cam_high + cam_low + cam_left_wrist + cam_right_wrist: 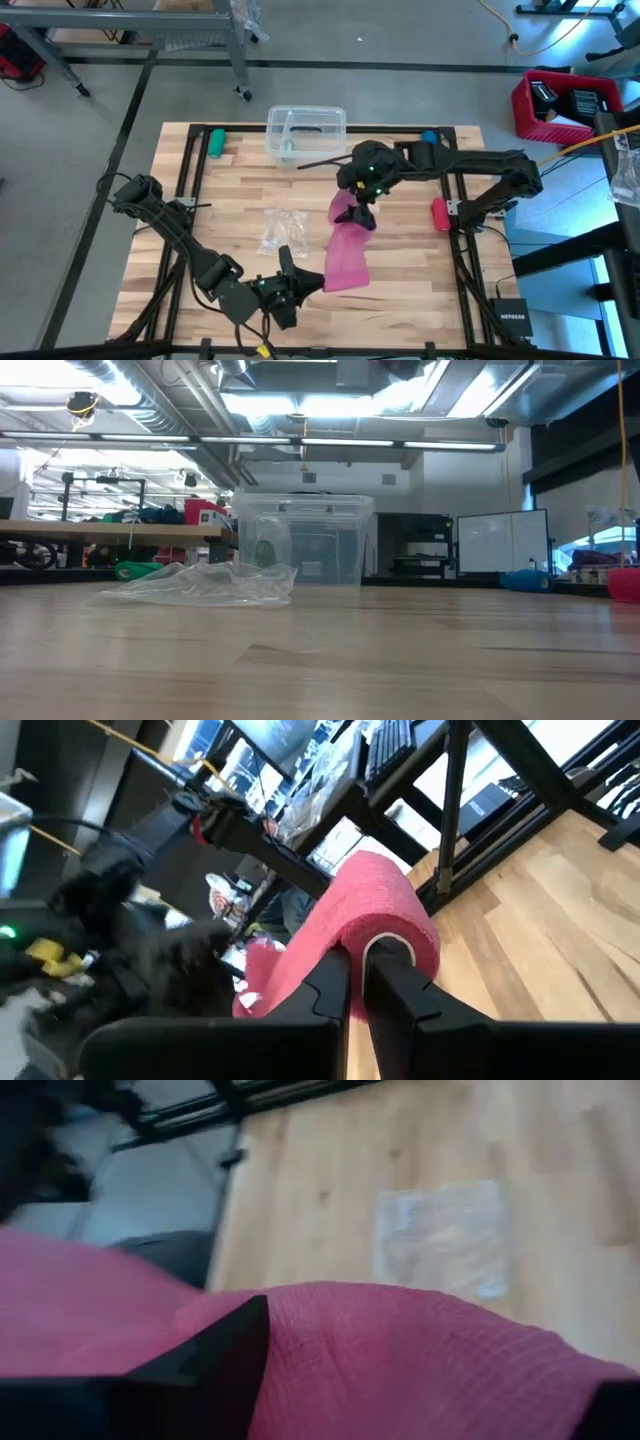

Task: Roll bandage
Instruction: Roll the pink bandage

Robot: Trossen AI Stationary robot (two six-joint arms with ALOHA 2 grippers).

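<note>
Now: bandage (347,258) stretched as pink strip over table (420,300) centre, held up between both grippers. Left gripper (312,281) near front edge, fingers (395,982) pinched on rolled end, roll wound round one finger. Right gripper (361,212) above table centre, opening at strip's far end; fabric drapes over its finger (215,1345). Wrapper (281,229) flat on wood beside strip, apart from it. Clear bin (305,133) at back edge. Red object (439,213) by right arm.

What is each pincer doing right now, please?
Left pincer: shut on the soft pink elastic bandage.
Right pincer: opening at the bandage's other end.
</note>
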